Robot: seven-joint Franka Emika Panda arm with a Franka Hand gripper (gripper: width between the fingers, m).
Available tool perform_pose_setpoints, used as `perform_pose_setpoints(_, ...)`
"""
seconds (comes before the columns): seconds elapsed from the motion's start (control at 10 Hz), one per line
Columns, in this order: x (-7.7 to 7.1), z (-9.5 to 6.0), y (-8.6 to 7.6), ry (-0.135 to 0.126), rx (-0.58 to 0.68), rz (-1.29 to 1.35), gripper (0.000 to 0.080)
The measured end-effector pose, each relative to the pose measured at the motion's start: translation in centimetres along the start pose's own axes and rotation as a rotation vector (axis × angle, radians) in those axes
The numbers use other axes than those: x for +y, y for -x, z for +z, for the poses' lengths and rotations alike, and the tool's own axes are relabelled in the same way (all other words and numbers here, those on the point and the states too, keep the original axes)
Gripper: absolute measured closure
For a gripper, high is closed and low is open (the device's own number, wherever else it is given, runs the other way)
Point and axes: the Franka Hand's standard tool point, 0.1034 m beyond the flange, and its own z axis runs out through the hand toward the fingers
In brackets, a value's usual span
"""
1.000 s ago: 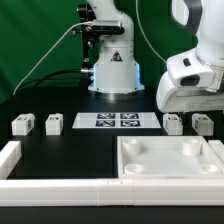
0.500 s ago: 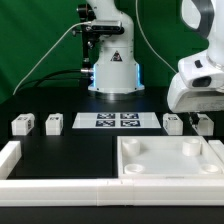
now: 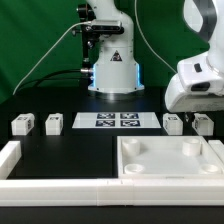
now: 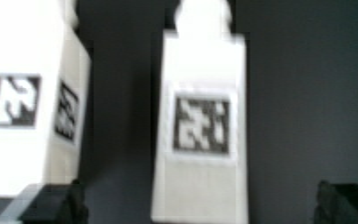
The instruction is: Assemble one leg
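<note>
Claw (image 4: 197, 203) spread above leg (image 4: 202, 120); second leg (image 4: 25, 100) just beside

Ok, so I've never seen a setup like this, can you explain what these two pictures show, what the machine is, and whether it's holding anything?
The machine is a robot arm standing at the back of a black table. One picture comes from a camera off the arm that sees the whole scene. The other comes from a camera on the wrist, looking past its gripper, a two-finger clamp. On the table lie four small white legs with square markers, two on the exterior view's left and two on its right. A flat marker board lies between them, and a large white tray sits in front. The gripper is open and holds nothing. The wrist view shows one leg between its dark fingertips, apparently untouched.
</note>
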Motion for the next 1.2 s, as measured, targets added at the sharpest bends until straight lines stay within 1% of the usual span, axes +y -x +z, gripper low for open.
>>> perform_pose_setpoints(0.3, -0.2, 0.2, -0.1, 0.002, -0.008, -0.003, 0.0151)
perform_pose_setpoints(0.5, -0.2, 0.8, -0.1, 0.002, -0.016, -0.002, 0.0151)
perform_pose_setpoints(0.8, -0.1, 2.0, 0.2, 0.009, -0.079, -0.002, 0.0151)
perform_pose_setpoints(1.0, -0.1, 2.0, 0.3, 0.010, -0.088, -0.003, 0.0151)
perform_pose_setpoints(1.1, 0.0, 2.3, 0.4, 0.013, -0.125, -0.002, 0.0151)
perform_pose_setpoints(1.2, 0.0, 2.4, 0.1, 0.011, -0.119, -0.002, 0.0151)
